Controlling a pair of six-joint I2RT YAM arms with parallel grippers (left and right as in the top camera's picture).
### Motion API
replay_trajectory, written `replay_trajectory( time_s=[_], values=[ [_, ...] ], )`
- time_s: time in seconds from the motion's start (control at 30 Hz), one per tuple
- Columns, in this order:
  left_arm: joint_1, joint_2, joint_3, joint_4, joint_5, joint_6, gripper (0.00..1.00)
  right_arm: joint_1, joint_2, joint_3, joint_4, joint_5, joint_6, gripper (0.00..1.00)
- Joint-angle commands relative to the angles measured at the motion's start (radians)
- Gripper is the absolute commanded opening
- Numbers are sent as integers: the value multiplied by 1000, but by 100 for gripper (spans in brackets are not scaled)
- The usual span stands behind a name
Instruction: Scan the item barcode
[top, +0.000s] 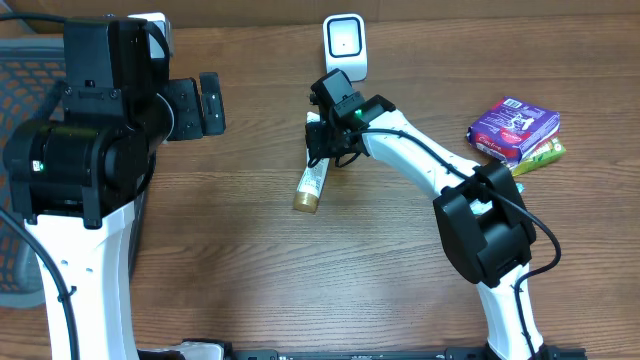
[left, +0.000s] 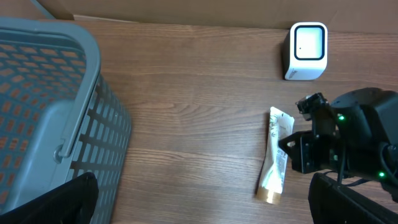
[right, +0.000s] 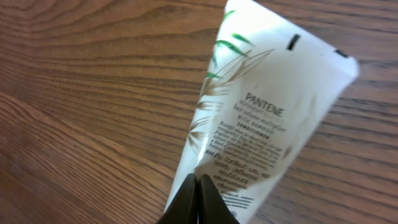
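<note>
The tube (top: 311, 185) is lying flat on the table (top: 200, 250), just below the scanner (top: 345, 42) but apart from it, with its gold cap (top: 305, 205) pointing away from the scanner. We are resting the right pincer (top: 318, 140) over the tube's flat crimped end. In the wrist view its dark fingertips (right: 198, 198) are pressed together at the tube's edge, and we are seeing nothing held between them. We are holding the left pincer (left: 205, 208) spread wide, well off to the side near the basket (left: 43, 93).

We are judging the task as barely begun: the tube is not lifted, and no barcode is facing the scanner's window. Gripping, lifting and presenting it are all left to do.

The tube is looking like soft, glossy white plastic with green leaf print, tapering from the wide crimp to the round cap. The scanner is a smooth white block with rounded corners, the table is matte woodgrain, and the basket is grey plastic lattice. A shiny purple packet (top: 513, 127) is sitting far right.
</note>
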Motion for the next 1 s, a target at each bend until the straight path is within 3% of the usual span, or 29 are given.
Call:
replay_trajectory(
  time_s=[0.0,0.1,0.43,0.57,0.77,0.9,0.97],
  values=[
    [6,5,6,3,-13,11,100,46,77,23,0,1,76,4],
    [6,5,6,3,-13,12,100,48,122,23,-6,1,207,4],
    [6,5,6,3,-13,11,99,5,125,43,-14,-7,153,4],
    [6,5,6,3,-13,12,99,-42,121,114,-150,38,125,4],
    [6,5,6,3,-13,11,100,-90,121,137,-407,51,214,4],
    [6,5,6,3,-13,11,99,-94,99,143,-432,9,86,5],
    [6,5,6,3,-13,11,100,-94,80,171,-409,-21,-7,11]
  ],
)
